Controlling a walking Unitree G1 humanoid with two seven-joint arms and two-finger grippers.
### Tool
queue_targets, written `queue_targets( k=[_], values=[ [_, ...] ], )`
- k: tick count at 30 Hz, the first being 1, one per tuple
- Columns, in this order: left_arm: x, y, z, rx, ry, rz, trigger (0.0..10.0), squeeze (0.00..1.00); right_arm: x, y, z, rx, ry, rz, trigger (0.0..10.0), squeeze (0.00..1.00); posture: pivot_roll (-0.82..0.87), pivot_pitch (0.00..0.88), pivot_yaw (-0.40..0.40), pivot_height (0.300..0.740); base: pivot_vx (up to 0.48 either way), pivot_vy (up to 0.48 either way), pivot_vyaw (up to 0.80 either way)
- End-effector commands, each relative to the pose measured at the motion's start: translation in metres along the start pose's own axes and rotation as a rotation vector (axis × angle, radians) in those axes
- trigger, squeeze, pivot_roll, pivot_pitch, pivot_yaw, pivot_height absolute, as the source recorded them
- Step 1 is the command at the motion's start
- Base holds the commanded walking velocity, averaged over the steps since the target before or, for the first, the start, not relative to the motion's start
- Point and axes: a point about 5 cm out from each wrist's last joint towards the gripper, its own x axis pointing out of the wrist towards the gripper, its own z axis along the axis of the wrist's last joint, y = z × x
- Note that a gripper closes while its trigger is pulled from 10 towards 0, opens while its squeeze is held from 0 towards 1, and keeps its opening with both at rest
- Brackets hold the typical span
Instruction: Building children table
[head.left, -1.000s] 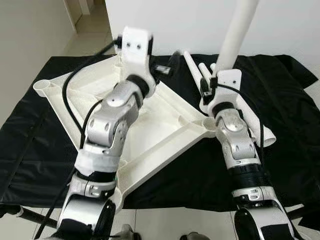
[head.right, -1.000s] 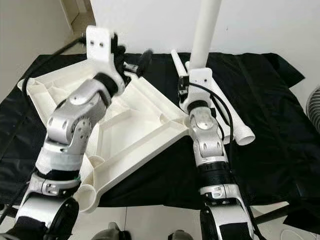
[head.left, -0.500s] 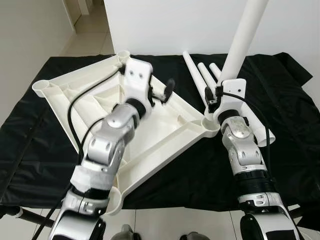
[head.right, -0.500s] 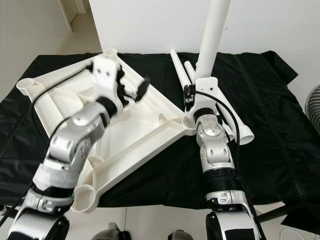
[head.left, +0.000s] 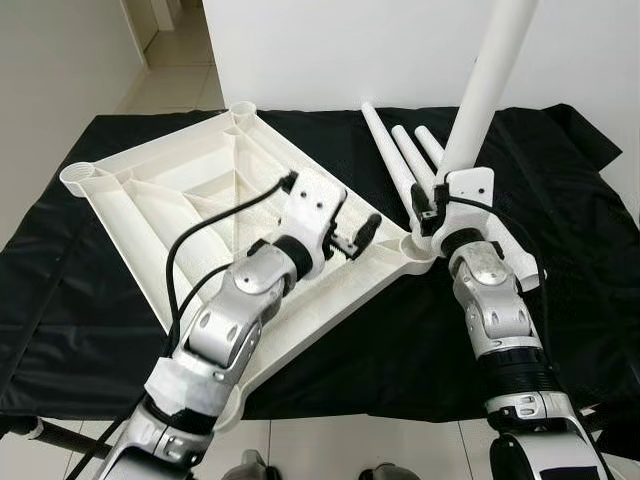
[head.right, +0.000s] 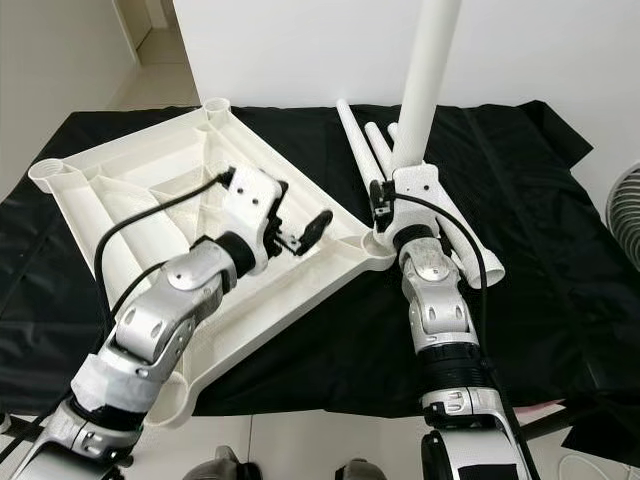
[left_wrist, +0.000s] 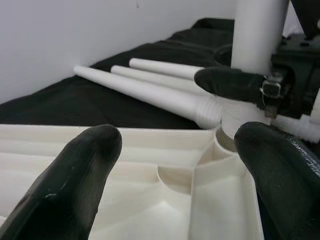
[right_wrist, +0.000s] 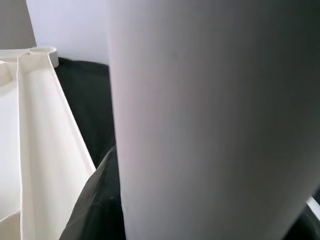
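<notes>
Left eye view: right gripper clamps the tall white plastic table leg upright over the corner socket of the upturned white tabletop; left gripper gapes beside. Seating step; next, press straight down.

The upturned tabletop looks like moulded cream-white plastic, smooth with a faint sheen along its ribs, and the upright leg and the loose legs lying beside it share the same smooth, matt white plastic. A thin black cloth, slightly shiny and creased, drapes the counter. The arms are brushed silver metal with white plastic housings, and the left gripper's fingers are matt black, faintly scuffed rubbery plastic
</notes>
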Motion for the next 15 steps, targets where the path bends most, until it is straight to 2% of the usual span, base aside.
queue_targets(
  k=[1,7,15],
  values=[
    [-0.002,-0.009,-0.003,0.032,0.002,-0.15,10.0,0.0,-0.001,0.003,-0.001,-0.012,-0.003,0.028,10.0,0.0,-0.13,0.061,0.065,0.74,0.0,0.0,0.0],
    [-0.006,-0.015,-0.016,0.048,0.048,-0.183,10.0,0.0,-0.004,0.009,-0.01,-0.035,0.008,0.115,10.0,0.0,-0.14,0.064,0.063,0.74,0.0,0.0,0.0],
    [-0.008,-0.022,-0.019,0.063,0.064,-0.222,10.0,0.0,-0.003,0.018,-0.016,-0.077,0.022,0.208,10.0,0.0,-0.14,0.064,0.063,0.74,0.0,0.0,0.0]
  ],
)
